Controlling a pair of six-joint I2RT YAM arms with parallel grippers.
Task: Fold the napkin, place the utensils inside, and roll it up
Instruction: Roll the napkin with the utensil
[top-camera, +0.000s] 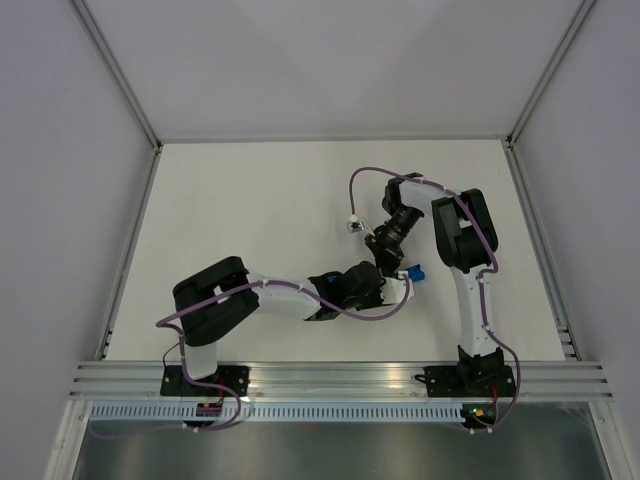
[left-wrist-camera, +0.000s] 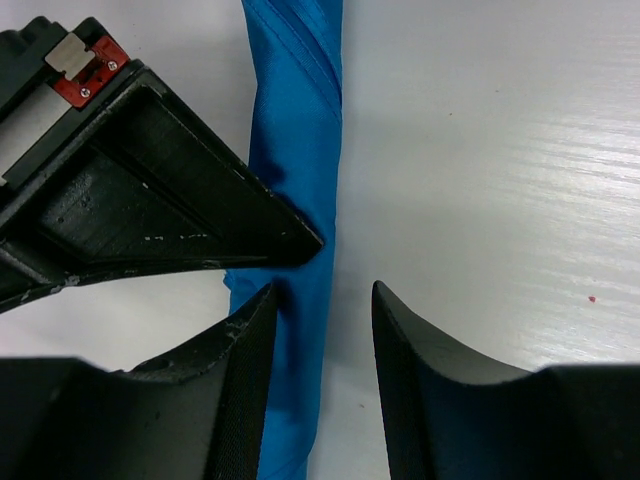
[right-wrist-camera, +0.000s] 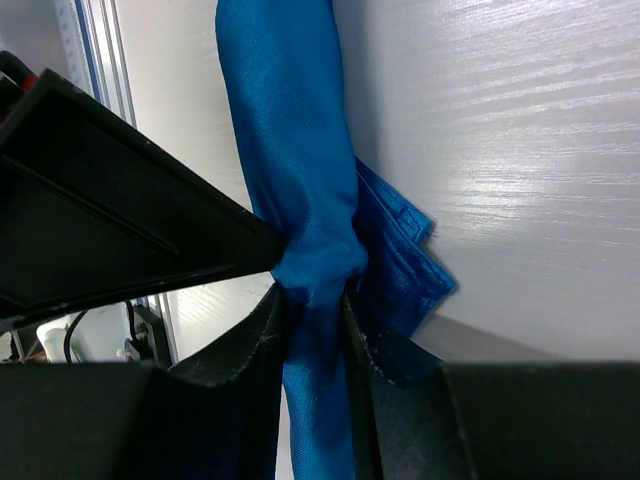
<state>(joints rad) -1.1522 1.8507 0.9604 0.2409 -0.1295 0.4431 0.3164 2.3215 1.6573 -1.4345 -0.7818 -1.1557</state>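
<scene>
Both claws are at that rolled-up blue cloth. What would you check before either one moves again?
1. Napkin rolled into a narrow tube: ok.
2. Right gripper pinching the roll: ok, fabric is squeezed between its fingers.
3. Left gripper gripping the roll: not ok, its jaws straddle it with a gap on one side.
4. Loose corner tucked in: not ok, it sticks out beside the roll.
5. Knife inside the roll: cannot tell, none shows in any view.
</scene>
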